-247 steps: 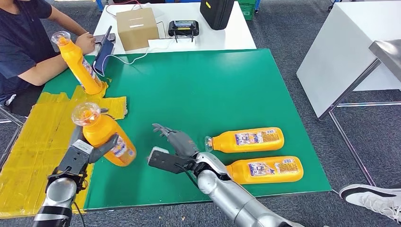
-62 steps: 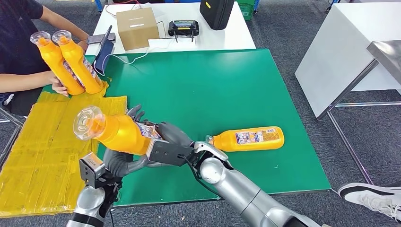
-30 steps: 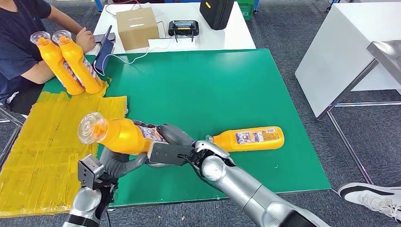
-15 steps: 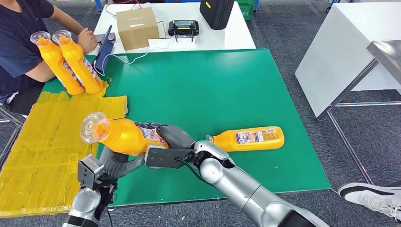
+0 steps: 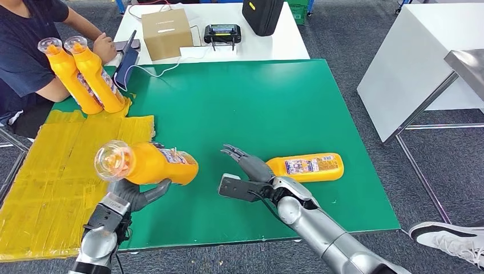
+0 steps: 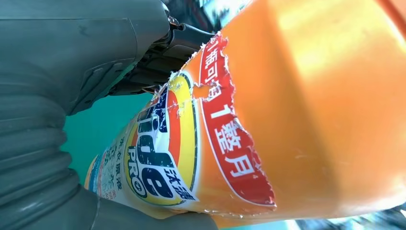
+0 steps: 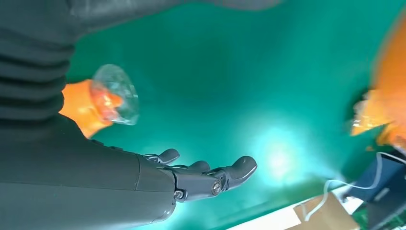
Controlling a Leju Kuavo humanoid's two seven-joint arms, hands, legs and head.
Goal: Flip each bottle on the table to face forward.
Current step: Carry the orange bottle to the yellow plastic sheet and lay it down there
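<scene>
One orange bottle [image 5: 149, 164] with torn label, clear cap, gripped by left hand [image 5: 137, 194]

the green table [image 5: 274, 103] is seen from high, facing 12 o'clock; wrist views sit close, sharing it [image 7: 215, 72].

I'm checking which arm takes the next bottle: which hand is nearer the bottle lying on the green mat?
Right. The right hand hovers open beside the lying bottle's cap; the left hand is farther away.
</scene>
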